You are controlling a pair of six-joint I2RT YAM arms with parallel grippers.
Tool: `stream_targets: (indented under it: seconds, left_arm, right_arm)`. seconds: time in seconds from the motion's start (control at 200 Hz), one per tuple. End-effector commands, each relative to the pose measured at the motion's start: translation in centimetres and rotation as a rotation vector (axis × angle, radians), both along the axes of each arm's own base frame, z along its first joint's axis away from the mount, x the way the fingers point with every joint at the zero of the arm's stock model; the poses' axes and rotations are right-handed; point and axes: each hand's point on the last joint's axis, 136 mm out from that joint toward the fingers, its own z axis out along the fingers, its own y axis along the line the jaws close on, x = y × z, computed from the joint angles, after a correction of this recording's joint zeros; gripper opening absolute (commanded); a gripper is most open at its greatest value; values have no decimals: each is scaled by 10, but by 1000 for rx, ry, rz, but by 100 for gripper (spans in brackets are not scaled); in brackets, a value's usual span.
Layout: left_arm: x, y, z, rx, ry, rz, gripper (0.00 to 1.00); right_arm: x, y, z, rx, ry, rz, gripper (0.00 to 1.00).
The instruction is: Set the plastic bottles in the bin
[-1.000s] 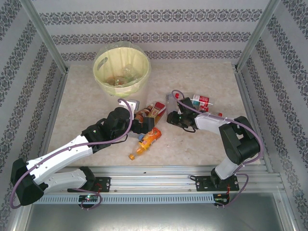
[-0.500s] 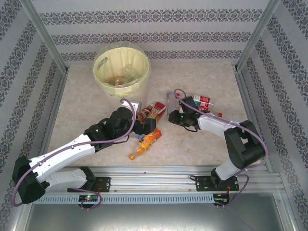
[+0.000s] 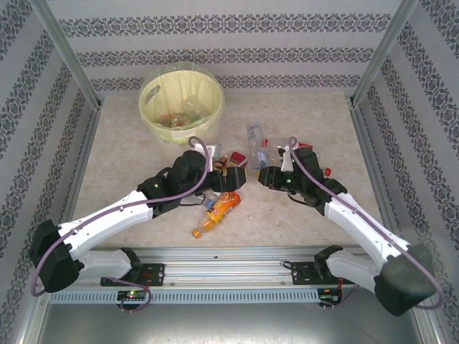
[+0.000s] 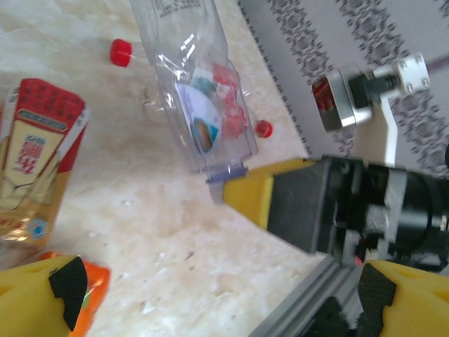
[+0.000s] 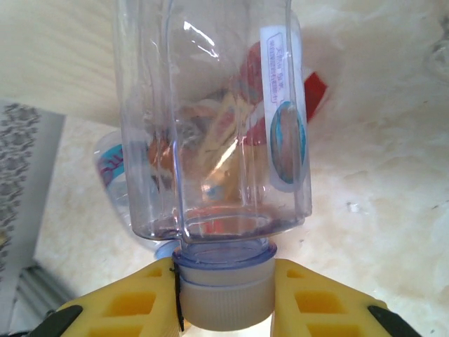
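My right gripper (image 5: 224,300) is shut on the white cap of a clear plastic bottle (image 5: 210,119), whose body points away from the wrist. From above, this bottle (image 3: 256,137) lies beyond the right gripper (image 3: 259,163) at mid-table. My left gripper (image 3: 235,178) stands open just left of it, nothing between its fingers (image 4: 35,295). A red-labelled bottle (image 3: 231,160) lies beside the left gripper and an orange bottle (image 3: 220,208) nearer the front. The cream bin (image 3: 181,102) with its yellow liner stands at the back left with several bottles inside.
Another red-labelled bottle (image 3: 304,147) lies behind the right arm. Red-capped bottles lie on the marble table top. A second clear bottle with a blue label (image 5: 111,175) sits behind the held one. Patterned walls and metal posts enclose the table.
My right gripper has closed on the clear bottle's cap, and the arm has lifted the bottle. The left gripper has shifted slightly right.
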Motion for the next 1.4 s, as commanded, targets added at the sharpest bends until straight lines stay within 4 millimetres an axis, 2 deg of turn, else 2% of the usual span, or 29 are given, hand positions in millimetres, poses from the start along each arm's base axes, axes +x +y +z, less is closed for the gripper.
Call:
stream_targets:
  seconds: [0.0, 0.13, 0.27, 0.435, 0.575, 0.789, 1.079, 1.174, 1.324, 1.399]
  left_arm:
    - [11, -11, 36, -166, -10, -22, 100]
    - [19, -19, 43, -227, -22, -59, 100]
    - [24, -28, 40, -262, -6, -75, 100]
    - [32, -35, 43, -323, 3, -82, 100]
    - [37, -42, 47, -362, 9, -89, 99]
    - [39, -45, 46, -381, 28, -90, 87]
    - [36, -40, 52, -406, 23, -89, 62]
    - [35, -40, 51, -403, 25, -93, 58]
    - [34, -39, 46, -367, 21, -99, 56]
    - [32, -37, 43, -337, 20, -102, 55]
  right_arm:
    - [-23, 5, 10, 64, 24, 68, 28]
    - [-39, 14, 31, 149, 5, 136, 28]
    - [-47, 17, 48, 203, -25, 165, 28]
    - [-54, 26, 60, 252, -39, 213, 28]
    - [-57, 30, 62, 267, -40, 236, 29]
    - [-60, 33, 58, 263, -34, 252, 29]
    - [-59, 36, 53, 260, -28, 256, 28]
    - [-60, 36, 55, 259, -32, 258, 29]
    - [-60, 34, 57, 256, -39, 251, 30]
    - [-60, 33, 59, 252, -43, 247, 40]
